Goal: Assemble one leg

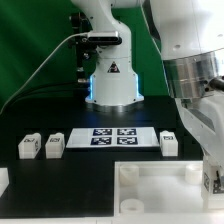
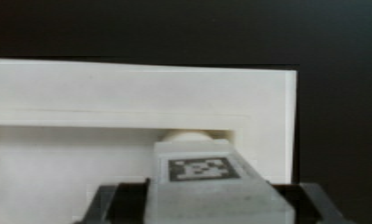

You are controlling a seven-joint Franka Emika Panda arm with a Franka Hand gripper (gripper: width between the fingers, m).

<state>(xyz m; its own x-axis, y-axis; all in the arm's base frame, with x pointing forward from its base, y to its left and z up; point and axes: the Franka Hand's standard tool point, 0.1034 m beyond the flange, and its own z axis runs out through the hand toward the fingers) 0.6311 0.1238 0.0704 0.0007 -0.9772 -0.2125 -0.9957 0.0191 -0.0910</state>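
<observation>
My gripper (image 2: 213,198) is shut on a leg (image 2: 202,165), a small white block with a black-and-white tag on its face. The dark fingers (image 2: 122,203) press on both its sides. The leg's far end sits at a round corner socket (image 2: 197,134) of the large white panel (image 2: 94,95). In the exterior view the gripper (image 1: 212,182) hangs over the panel's (image 1: 150,190) corner at the exterior view's right. Three more legs stand on the table: two (image 1: 28,146) (image 1: 54,144) at the exterior view's left, one (image 1: 168,142) at its right.
The marker board (image 1: 113,137) lies flat between the loose legs, in front of the robot's base (image 1: 112,85). A white part (image 1: 3,181) shows at the exterior view's left edge. The table is black; a green backdrop stands behind.
</observation>
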